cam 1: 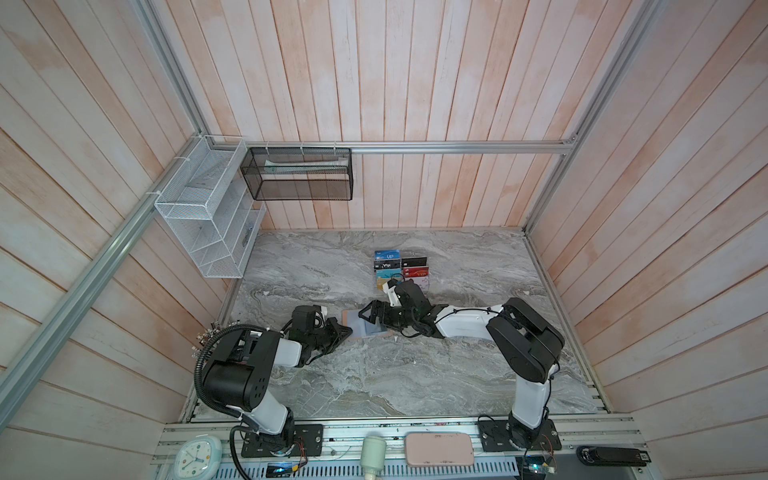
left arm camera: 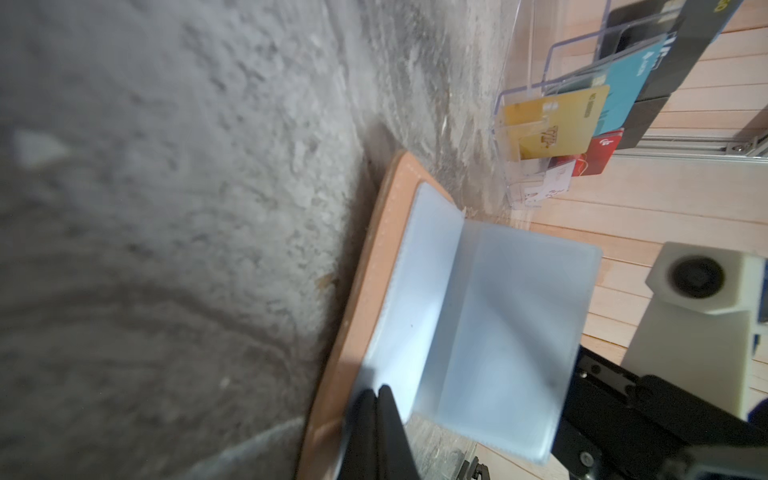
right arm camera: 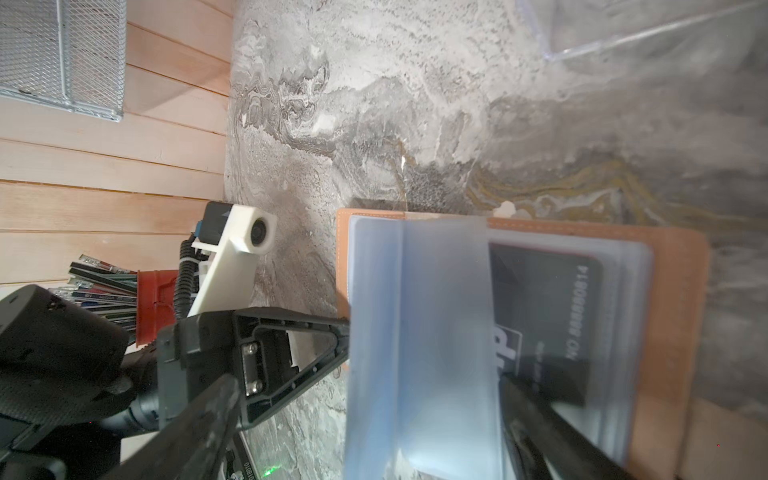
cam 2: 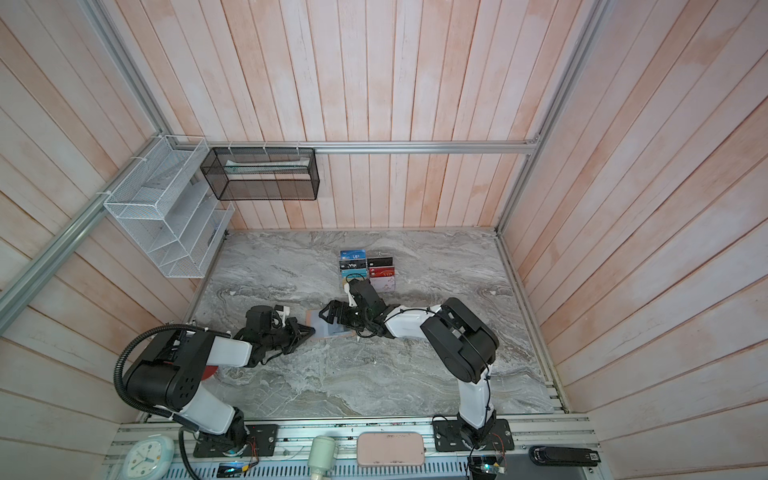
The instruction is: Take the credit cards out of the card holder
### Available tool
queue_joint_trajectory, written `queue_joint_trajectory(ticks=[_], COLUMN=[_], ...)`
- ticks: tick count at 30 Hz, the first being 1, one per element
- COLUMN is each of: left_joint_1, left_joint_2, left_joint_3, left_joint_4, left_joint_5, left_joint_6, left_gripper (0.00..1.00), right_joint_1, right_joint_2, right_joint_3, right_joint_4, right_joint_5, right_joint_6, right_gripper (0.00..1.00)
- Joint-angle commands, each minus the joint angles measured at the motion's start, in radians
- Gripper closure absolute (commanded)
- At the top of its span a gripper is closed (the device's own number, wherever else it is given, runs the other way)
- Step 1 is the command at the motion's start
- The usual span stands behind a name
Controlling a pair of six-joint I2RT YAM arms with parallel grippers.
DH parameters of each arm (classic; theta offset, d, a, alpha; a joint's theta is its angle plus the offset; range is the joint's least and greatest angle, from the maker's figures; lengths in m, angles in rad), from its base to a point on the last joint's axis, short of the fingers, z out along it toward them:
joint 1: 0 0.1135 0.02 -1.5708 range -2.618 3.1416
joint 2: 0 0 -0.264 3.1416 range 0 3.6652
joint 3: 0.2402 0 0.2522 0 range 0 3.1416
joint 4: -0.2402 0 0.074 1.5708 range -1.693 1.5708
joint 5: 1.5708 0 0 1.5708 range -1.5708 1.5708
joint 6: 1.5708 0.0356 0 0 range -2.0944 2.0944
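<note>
Shows, in both top views, the card holder [cam 1: 368,328] [cam 2: 330,328] lying open and flat near the middle of the marble table [cam 1: 374,374]. Tan side down, pale blue-grey lining up, directly between the two grippers and in front of a clear acrylic rack [cam 1: 401,270] of coloured cards.

Shows the left gripper [cam 1: 347,331] [cam 2: 309,330] low over the table, reaching in from the left, jaws pressed together, tip touching the holder's left edge. In the left wrist view, closed fingertips [left arm camera: 384,415] resting on the tan leather just beside the lining; true pinch or mere contact not distinguishable.

Shows the right gripper [cam 1: 368,315] [cam 2: 326,316] reaching in from the right, above the holder, jaws spread wide, gripping nothing. In the right wrist view, a translucent sleeve leaf [right arm camera: 415,332] standing up from the spine between the spread fingers [right arm camera: 540,415]. One finger out beyond the holder's edge, near the left gripper; the other behind the leaf, tip over a pocket.

Of the credit cards, shows only a black card [right arm camera: 548,299] with white numerals and part of a white logo. Tucked inside a clear pocket on the half of the holder nearer the right arm, partly veiled by the leaf. Further cards in the holder not discernible.

Along the front rail, well apart from the work: a pink rounded case [cam 1: 438,449], a clock [cam 1: 193,457], a black stapler [cam 1: 611,455].
</note>
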Motion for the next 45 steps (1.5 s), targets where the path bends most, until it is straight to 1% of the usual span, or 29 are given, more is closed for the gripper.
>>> queue_joint_trajectory(ticks=[1,11,15,22,26,30,35,41,45], left_joint_1=[0.008,0.02,0.029,0.03,0.032,0.034,0.034,0.033,0.03], left_joint_2=[0.02,0.004,-0.023,-0.14,-0.226,-0.272,-0.272,-0.226,-0.205], left_joint_3=[-0.025,-0.043,-0.052,-0.064,-0.076,-0.077,-0.078,-0.071,-0.05], left_joint_4=[-0.029,-0.024,-0.035,-0.095,-0.141,-0.175,-0.164,-0.105,-0.082], left_joint_5=[-0.018,-0.009,-0.003,0.008,0.002,0.0,0.013,0.031,0.032], left_joint_6=[0.02,0.02,0.019,0.009,0.003,0.009,0.005,-0.011,-0.024], left_gripper=[1.0,1.0,1.0,1.0,1.0,1.0,1.0,1.0,1.0], right_joint_1=[0.015,0.032,0.047,0.063,0.064,0.062,0.057,0.027,0.017], right_joint_2=[0.035,0.08,0.092,0.144,0.169,0.195,0.212,0.198,0.189], right_joint_3=[0.043,0.108,0.129,0.181,0.188,0.188,0.178,0.129,0.118], right_joint_4=[0.011,0.07,0.1,0.106,0.123,0.13,0.158,0.238,0.234], right_joint_5=[-0.029,-0.075,-0.092,-0.109,-0.106,-0.105,-0.115,-0.142,-0.143], right_joint_6=[0.018,0.076,0.097,0.114,0.127,0.135,0.153,0.199,0.196], right_gripper=[0.03,0.03,0.03,0.03,0.03,0.03,0.03,0.03,0.03])
